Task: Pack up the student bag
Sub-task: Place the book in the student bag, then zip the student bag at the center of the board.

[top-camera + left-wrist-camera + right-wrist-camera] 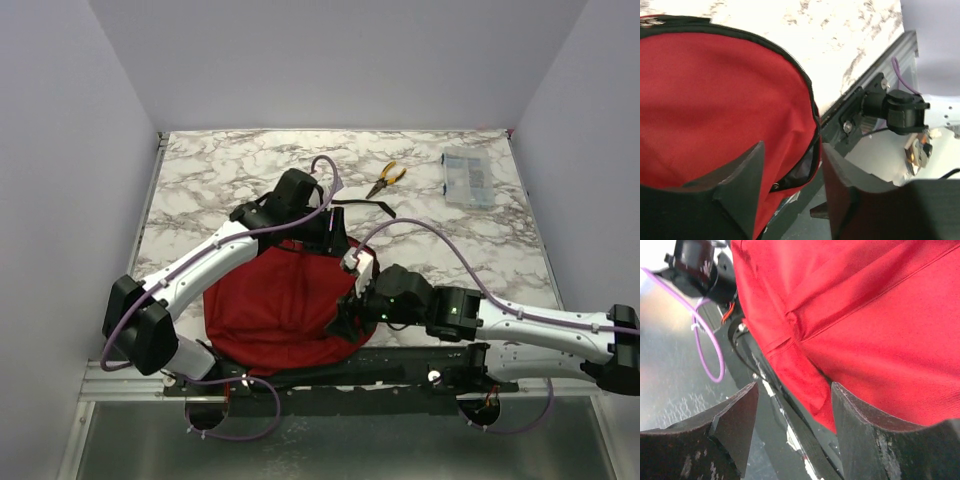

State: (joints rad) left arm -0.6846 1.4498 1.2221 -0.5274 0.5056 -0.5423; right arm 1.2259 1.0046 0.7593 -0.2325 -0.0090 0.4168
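**Two end effectors parted at the backpack's rim**

A large dark red soft fabric backpack [280, 300] with black zippers is seen lying on the white marbled bench [220, 170], close to its near edge, between the arms. The left end effector [792, 146] is held released, jaws apart, over the zippered edge. The right end effector [794, 385] is likewise unclenched, with a red fabric fold seen between its fingers. Yellow-handled pliers [386, 178] and a clear plastic compartment box [468, 180] are placed at the far side.
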